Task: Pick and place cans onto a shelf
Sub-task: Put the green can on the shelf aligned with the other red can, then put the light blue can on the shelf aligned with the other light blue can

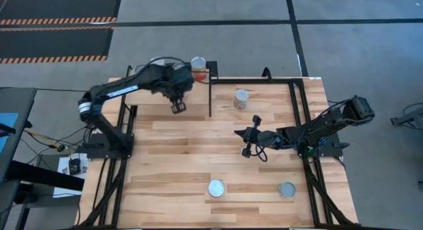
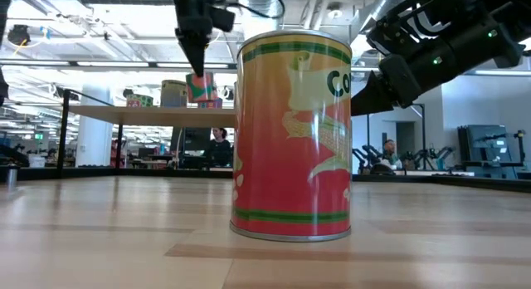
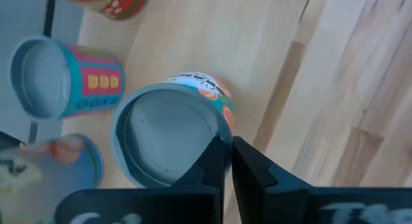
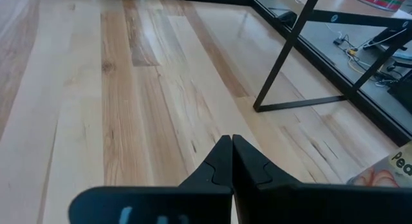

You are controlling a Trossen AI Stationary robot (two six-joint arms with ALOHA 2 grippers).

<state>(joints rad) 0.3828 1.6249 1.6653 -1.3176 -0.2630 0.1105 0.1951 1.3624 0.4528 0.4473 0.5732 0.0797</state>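
Observation:
My left gripper (image 1: 178, 106) is shut and points down over the pale wooden shelf (image 3: 270, 50) at the table's far left. Its tips (image 3: 228, 156) stand at the rim of a teal-and-orange can (image 3: 170, 134). A pink-and-blue can (image 3: 64, 79), a red can (image 3: 112, 2) and a bluish can (image 3: 67, 156) stand upright on the shelf beside it. My right gripper (image 1: 250, 134) is shut and empty, low over the middle of the table (image 4: 230, 147). One can (image 1: 241, 98) stands on the table right of the shelf, and two (image 1: 216, 188) (image 1: 287, 190) stand near the front edge. My left gripper's shut fingertips (image 3: 219, 153) come from above at the rim (image 3: 222, 124) of the teal-and-orange can, which hangs tilted just above the shelf. They pinch it by the rim.
The shelf's black metal frame (image 1: 210, 91) stands between the shelf and the can on the table. One of its legs shows in the right wrist view (image 4: 283, 56). A large orange-red can (image 2: 292, 135) fills the middle of the low view. Bare planks lie between the two arms.

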